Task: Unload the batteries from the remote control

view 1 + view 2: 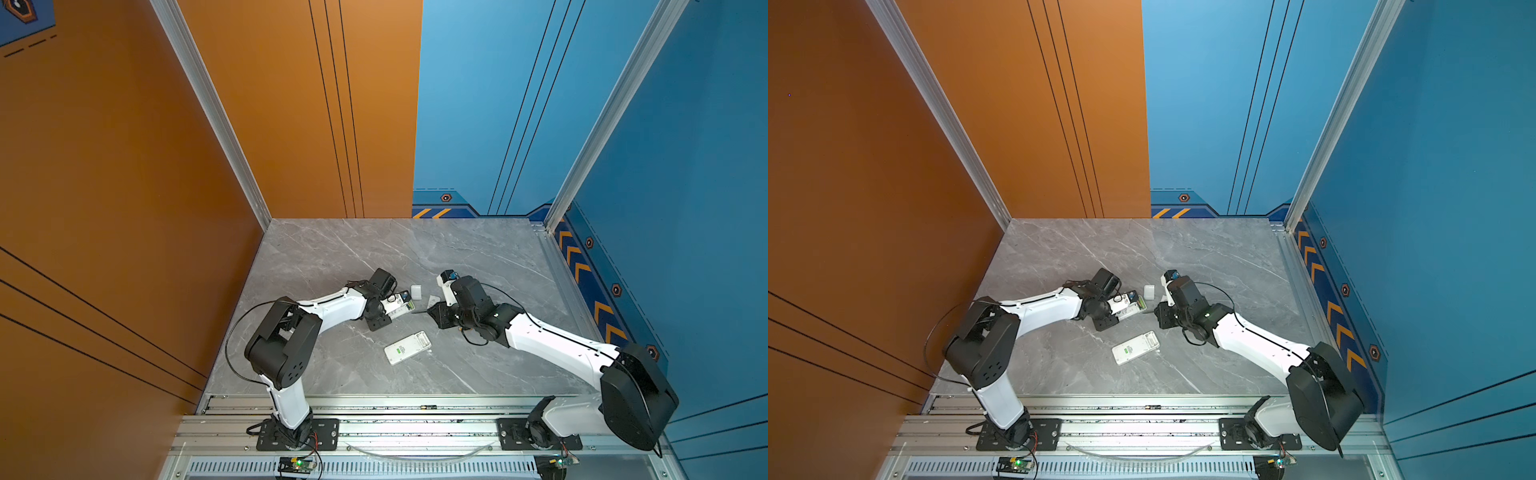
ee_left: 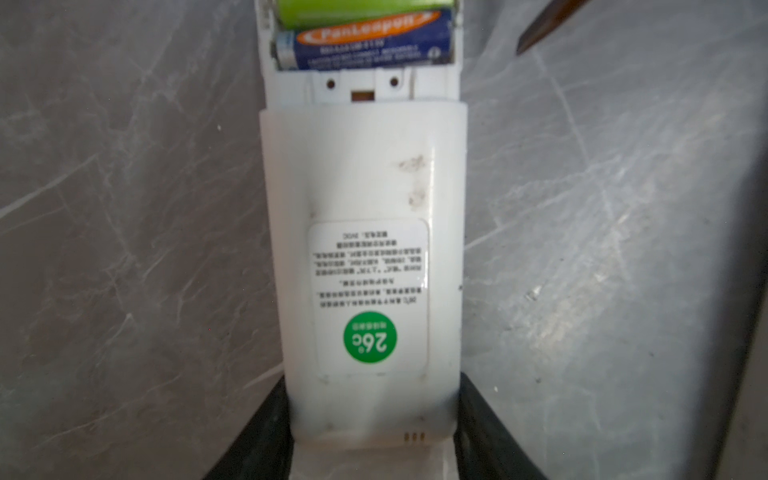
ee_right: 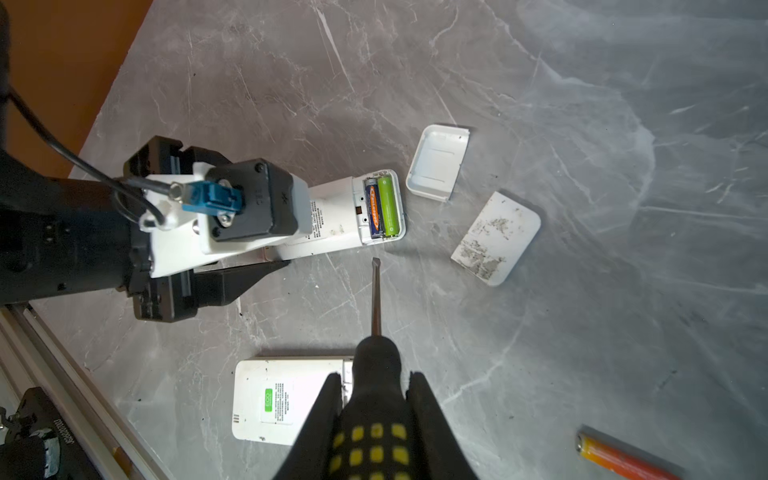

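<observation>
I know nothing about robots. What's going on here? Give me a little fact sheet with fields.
Left side: left pincer closed on the white remote, back side up
Inside it: battery compartment open, blue battery and green battery side by side
Right side: right pincer closed on the screwdriver, tip near the compartment, apparently not touching
Loose on the table: second remote, white covers, orange-red battery
Status: two batteries not yet out
</observation>
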You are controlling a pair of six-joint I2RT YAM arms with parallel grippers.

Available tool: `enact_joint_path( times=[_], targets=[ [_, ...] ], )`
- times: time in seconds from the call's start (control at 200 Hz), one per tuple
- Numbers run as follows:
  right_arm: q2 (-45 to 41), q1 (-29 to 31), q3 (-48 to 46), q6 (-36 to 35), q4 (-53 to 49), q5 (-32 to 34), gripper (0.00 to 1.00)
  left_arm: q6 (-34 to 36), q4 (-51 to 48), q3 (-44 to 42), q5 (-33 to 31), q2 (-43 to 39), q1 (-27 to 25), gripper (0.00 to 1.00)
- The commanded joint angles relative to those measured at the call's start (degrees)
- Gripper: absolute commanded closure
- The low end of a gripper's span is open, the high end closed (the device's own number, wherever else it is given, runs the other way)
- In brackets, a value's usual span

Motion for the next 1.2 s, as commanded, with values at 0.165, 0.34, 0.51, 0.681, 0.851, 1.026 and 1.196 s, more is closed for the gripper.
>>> enact_joint_path(
  times=[0.165, 0.34, 0.51, 0.681, 0.851, 1.026, 1.196],
  targets=[
    [0.39, 0.19, -0.16, 2.09, 4.46, 2.90, 1.00, -0.40, -1.94, -0.87, 1.64, 2.35, 0.32, 1.00],
    [1.46, -0.09, 0.15, 1.82, 4.35, 1.80, 1.00, -0.28, -1.82, -0.96, 1.55, 2.24, 0.28, 1.00],
    [1.82, 0.00, 0.20, 1.73, 3.99, 1.82, 1.00, -0.14, -1.90, -0.88, 1.60, 2.16, 0.29, 1.00],
    [2.45, -0.09, 0.04, 2.04, 4.42, 1.83, 1.00, -0.05, -1.90, -0.87, 1.47, 2.07, 0.29, 1.00],
    [3.50, 0.00, 0.57, 2.26, 5.57, 2.11, 1.00, 0.04, -1.89, -0.88, 1.85, 1.87, 0.28, 1.00],
    [4.54, 0.09, 0.69, 2.29, 7.06, 2.68, 1.00, 0.37, -1.80, -1.14, 3.67, 1.38, 0.20, 1.00],
    [4.28, 0.33, 0.75, 3.30, 9.89, 3.35, 1.00, 0.97, -1.92, -1.23, 4.80, 1.32, 0.01, 1.00]
  ],
)
